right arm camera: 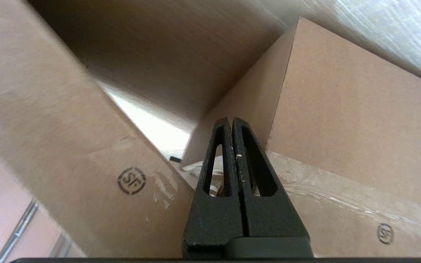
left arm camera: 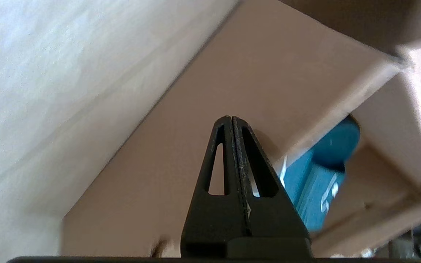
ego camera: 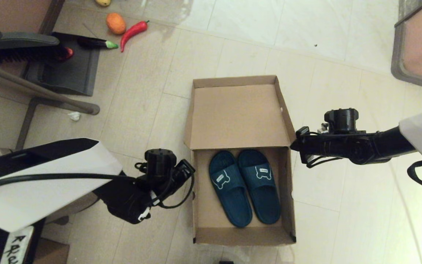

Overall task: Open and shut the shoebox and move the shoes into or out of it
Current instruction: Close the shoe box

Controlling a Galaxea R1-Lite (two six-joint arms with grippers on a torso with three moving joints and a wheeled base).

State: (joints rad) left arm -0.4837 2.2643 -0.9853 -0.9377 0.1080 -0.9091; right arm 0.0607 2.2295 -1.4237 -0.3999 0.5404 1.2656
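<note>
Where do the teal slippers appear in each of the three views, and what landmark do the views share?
Head view: the shoes lie side by side inside the open shoebox, low centre.
Left wrist view: a teal part shows beyond the shut left gripper.
Right wrist view: not in it.
Shared landmark: the shoebox's cardboard walls.

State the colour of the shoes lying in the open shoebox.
Dark teal-blue shoes, each strap carrying a light bear-shaped outline; clearest in the head view.

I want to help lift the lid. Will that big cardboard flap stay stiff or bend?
The lid looks like thin single-sheet cardboard, so it probably bends and feels light. Its side flaps lean outward, hinting it flexes easily. The right gripper, shut, sits beside it.
</note>
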